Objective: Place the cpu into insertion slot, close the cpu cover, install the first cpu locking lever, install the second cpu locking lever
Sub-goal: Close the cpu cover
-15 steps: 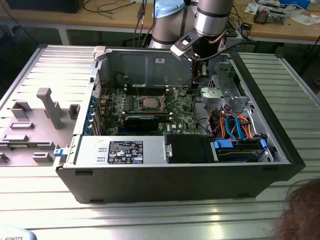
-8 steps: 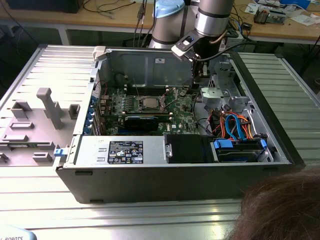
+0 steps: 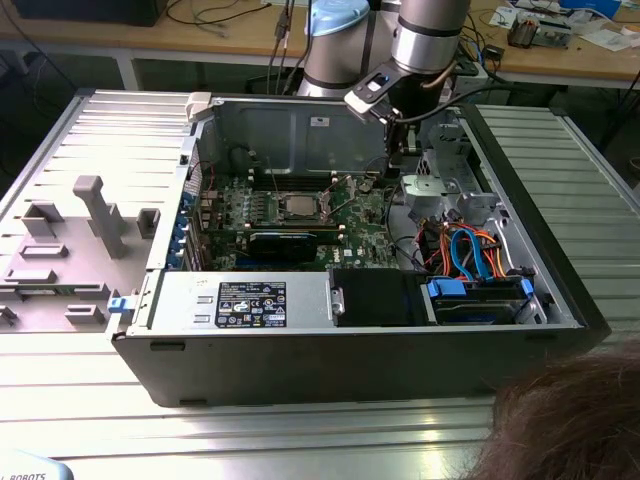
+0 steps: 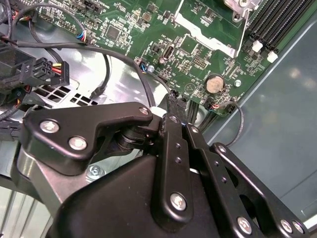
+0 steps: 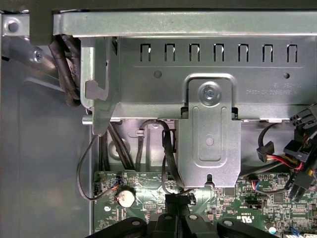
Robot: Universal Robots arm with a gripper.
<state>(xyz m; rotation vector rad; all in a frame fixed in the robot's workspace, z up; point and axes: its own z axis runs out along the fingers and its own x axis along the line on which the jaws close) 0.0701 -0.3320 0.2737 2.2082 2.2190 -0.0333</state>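
The gripper (image 3: 395, 150) hangs inside the open case (image 3: 350, 370) at the far right corner of the green motherboard (image 3: 355, 215), hard by the silver drive cage (image 3: 450, 190). In both wrist views its black fingers (image 4: 171, 148) look drawn together at the tips, and I can make out nothing between them, so I judge it closed on nothing. The tips sit just over the board edge near the coin cell (image 5: 125, 197).

The cpu (image 3: 297, 206) lies flat in the insertion slot (image 3: 297, 191) at the middle of the board, its dull silver top up. From the gripper it lies toward the exterior view's left and a little nearer, well apart. Being square, it has no long axis to line up with. The cpu cover (image 3: 277, 207) shows as a thin silvery frame about the chip; whether it is fully down I cannot tell.

As to writing: a black label (image 3: 252, 303) with white print sits on the near power supply; a small white sticker (image 3: 318, 121) is on the far wall; stamped characters mark the steel bracket (image 5: 208, 129); none of it is legible to me. A person's head (image 3: 570, 420) shows at the near right.
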